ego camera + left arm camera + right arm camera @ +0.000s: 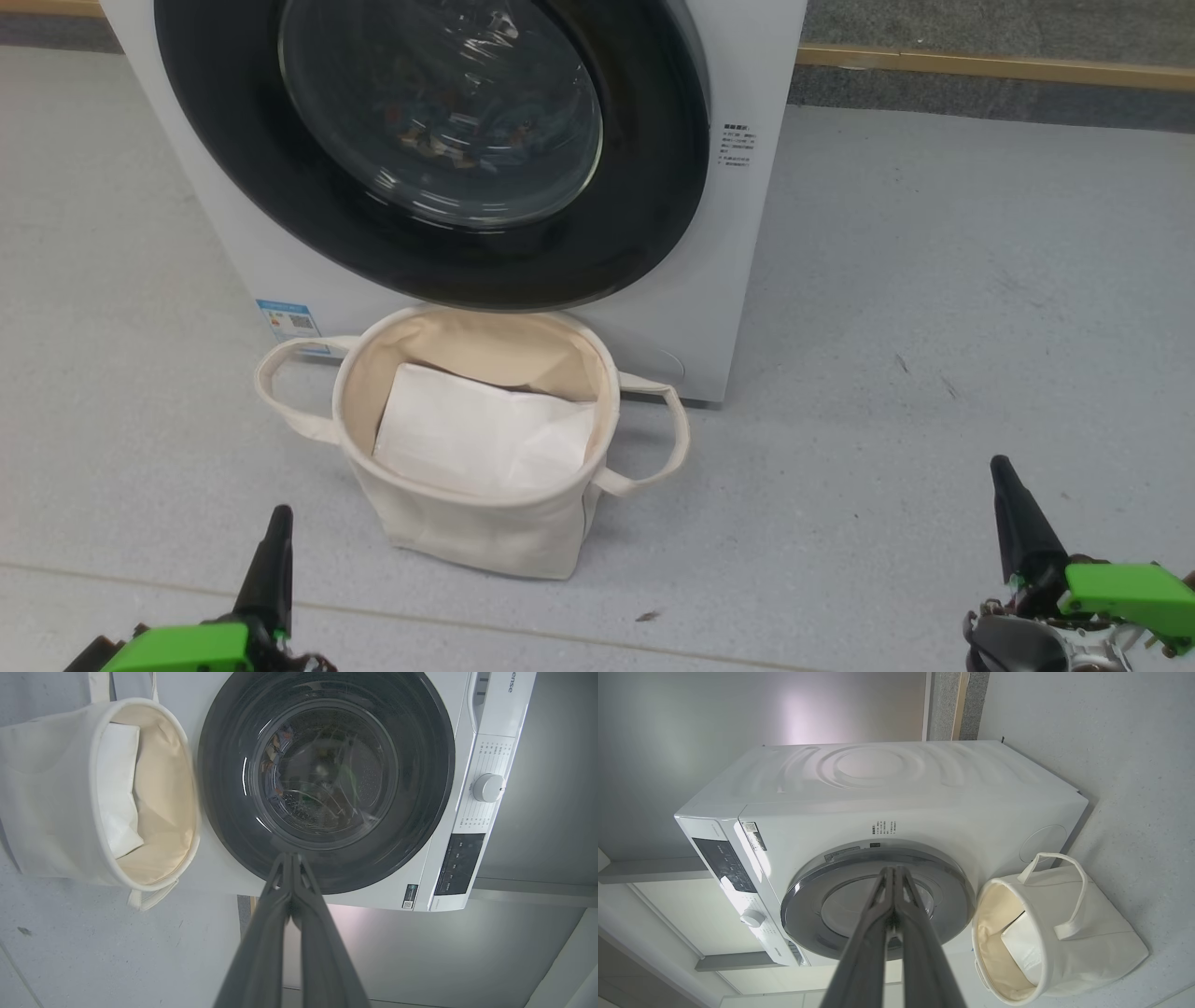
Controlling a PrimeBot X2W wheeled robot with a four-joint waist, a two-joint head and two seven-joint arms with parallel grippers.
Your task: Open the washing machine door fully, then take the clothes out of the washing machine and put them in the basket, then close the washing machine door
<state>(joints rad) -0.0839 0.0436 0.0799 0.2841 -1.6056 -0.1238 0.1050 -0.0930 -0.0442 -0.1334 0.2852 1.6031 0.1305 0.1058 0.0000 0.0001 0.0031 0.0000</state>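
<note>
Two grippers hang out in front of the washing machine (738,280), both farther from it than the basket (485,523) is, and neither touches anything. The left gripper (278,523) has its two dark fingers pressed tight together with nothing between them; its wrist view shows the joined tips (290,858) pointing at the lower edge of the washing machine door (327,877). The right gripper (1004,476) is pressed together the same way and holds nothing. It sits off toward the machine's side that carries the small printed label (737,145).

The washing machine door (653,187) is closed flat against the machine's front, its glossy black ring around the domed glass. Through that glass the clothes (439,131) show dimly inside the machine, bluish cloth with orange flecks, though reflections blur them.

The basket stands upright on the grey floor (934,327) just in front of the washing machine, directly below the door, its rim close to the door's lowest edge. A folded white sheet (476,429) lies inside it, leaning on the inner wall. One loop handle reaches toward the blue sticker (289,320) at the machine's lower front corner. The round knob (488,787) sits on the machine's control strip, above the door.
</note>
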